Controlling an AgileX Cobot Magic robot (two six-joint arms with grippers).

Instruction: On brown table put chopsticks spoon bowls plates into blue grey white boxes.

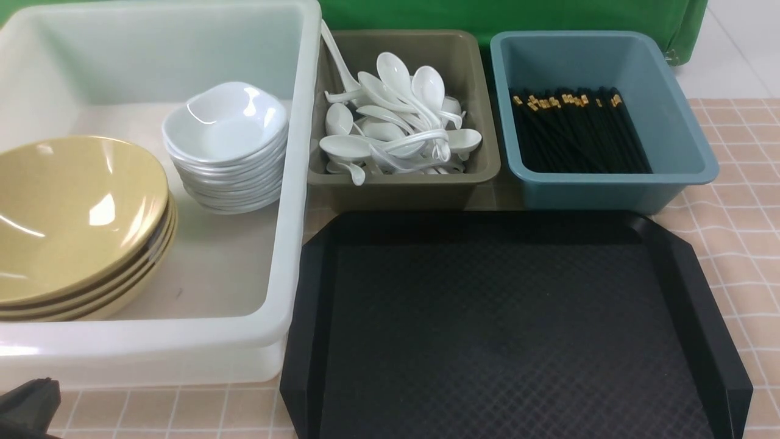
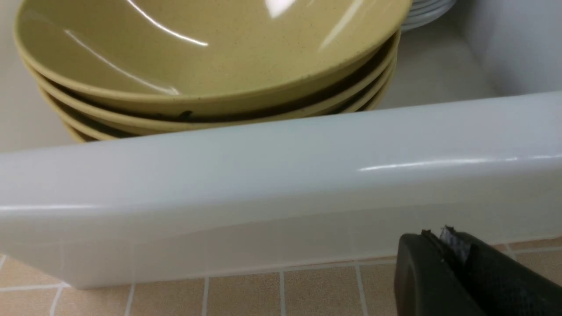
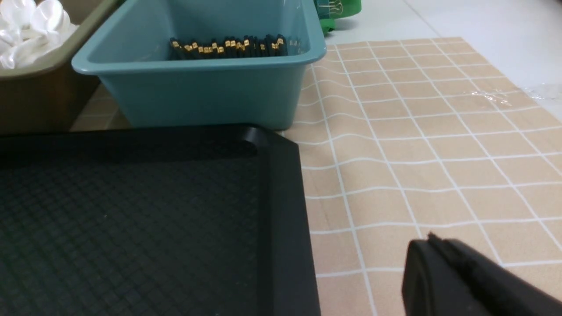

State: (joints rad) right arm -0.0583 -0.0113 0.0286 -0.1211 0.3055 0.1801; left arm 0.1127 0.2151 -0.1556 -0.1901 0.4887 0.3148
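Black tray (image 1: 506, 329) sits at 6 o'clock on the brown table (image 1: 740, 244), nothing on it; its far rim is just short of the grey box (image 1: 402, 183) and blue box (image 1: 676, 128). Bare checked cloth lies at 3 o'clock, right of the tray.

White box (image 1: 286, 201) fills 9 to 11 o'clock, its right wall touching the tray's left edge.

- White box: stacked bowls (image 1: 73, 213) at the near left, stacked plates (image 1: 225, 122) behind them.
- Grey box, 12 o'clock: heap of spoons (image 1: 390, 122).
- Blue box, 1 o'clock: chopsticks (image 1: 579, 137), gold ends at the far side.

Left gripper (image 2: 443, 241) clenched, holding nothing, low outside the white box's near wall. Right gripper (image 3: 432, 245) clenched, holding nothing, over the bare cloth beside the tray.
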